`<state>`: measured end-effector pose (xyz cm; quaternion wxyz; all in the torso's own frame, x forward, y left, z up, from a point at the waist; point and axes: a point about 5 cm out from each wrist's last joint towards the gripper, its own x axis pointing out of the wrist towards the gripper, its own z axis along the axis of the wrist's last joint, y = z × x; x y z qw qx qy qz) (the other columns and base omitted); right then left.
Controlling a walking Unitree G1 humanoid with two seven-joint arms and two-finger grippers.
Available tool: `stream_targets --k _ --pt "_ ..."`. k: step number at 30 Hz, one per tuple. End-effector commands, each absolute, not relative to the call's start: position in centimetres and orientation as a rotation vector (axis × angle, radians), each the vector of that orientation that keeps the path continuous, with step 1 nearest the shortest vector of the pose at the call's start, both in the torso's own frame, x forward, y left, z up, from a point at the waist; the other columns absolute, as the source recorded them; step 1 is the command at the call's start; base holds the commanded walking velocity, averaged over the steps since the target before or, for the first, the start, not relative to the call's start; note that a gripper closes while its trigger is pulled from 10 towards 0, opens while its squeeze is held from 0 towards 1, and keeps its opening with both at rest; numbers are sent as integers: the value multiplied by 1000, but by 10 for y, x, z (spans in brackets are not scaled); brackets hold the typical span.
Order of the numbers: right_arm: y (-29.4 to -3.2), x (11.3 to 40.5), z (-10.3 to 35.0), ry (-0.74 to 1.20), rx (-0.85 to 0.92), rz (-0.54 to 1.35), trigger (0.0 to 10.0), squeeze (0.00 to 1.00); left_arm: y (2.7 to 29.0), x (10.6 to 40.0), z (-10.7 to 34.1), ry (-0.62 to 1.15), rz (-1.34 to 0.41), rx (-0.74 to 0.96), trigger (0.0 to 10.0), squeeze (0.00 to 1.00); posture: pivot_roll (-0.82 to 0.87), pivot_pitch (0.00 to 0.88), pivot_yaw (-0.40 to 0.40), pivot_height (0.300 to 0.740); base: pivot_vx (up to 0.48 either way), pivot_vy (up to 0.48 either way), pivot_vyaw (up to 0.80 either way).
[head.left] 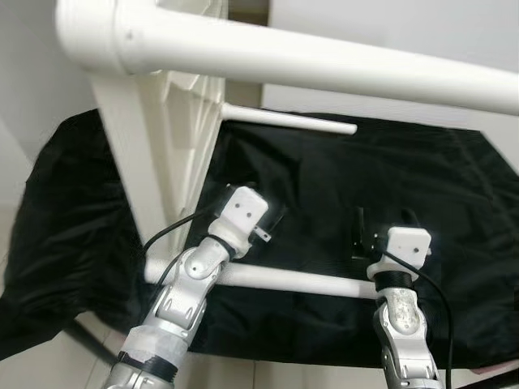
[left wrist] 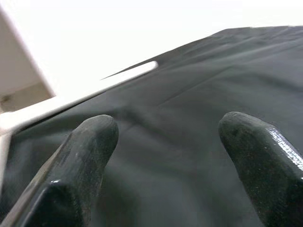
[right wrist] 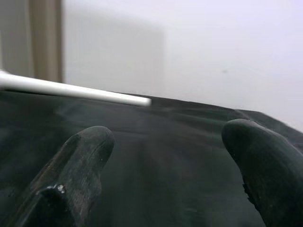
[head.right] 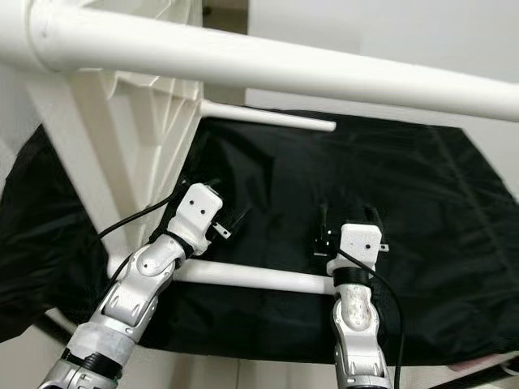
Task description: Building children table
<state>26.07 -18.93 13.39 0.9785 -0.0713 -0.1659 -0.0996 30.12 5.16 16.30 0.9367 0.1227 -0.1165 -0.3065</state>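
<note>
Here, the white children's table (head.left: 174,138) is seen tipped on its side at nine o'clock on the black cloth (head.left: 422,186), legs jutting rightward. The left gripper (left wrist: 165,161) and right gripper (right wrist: 165,165) are held spread and empty above the cloth. Before closing, the nearest leg (head.left: 300,282) should probably be centred between the fingers.

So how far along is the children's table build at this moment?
Mostly assembled: the white plastic table lies on its side on the black cloth, with three round white legs visibly attached. Nothing is in hand; the left end effector and right end effector hover open and empty above the cloth. Whether a fourth leg is fitted can't be seen; the table isn't yet upright.
</note>
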Motion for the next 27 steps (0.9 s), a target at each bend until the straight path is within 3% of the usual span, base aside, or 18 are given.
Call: stream_targets --k 1,4,27 --pt "-192 260 134 -323 -148 -206 10000 0 53 301 164 -257 -545 246 10000 0 -45 0 -7 740 0 -409 0" --pt "-191 260 133 -320 -148 -200 10000 0 53 301 164 -258 -541 245 10000 0 -47 0 -8 740 0 -395 0" --pt "-187 263 136 -317 -139 -147 10000 0 69 304 167 -227 -383 211 10000 0 -46 14 -6 740 0 0 0"
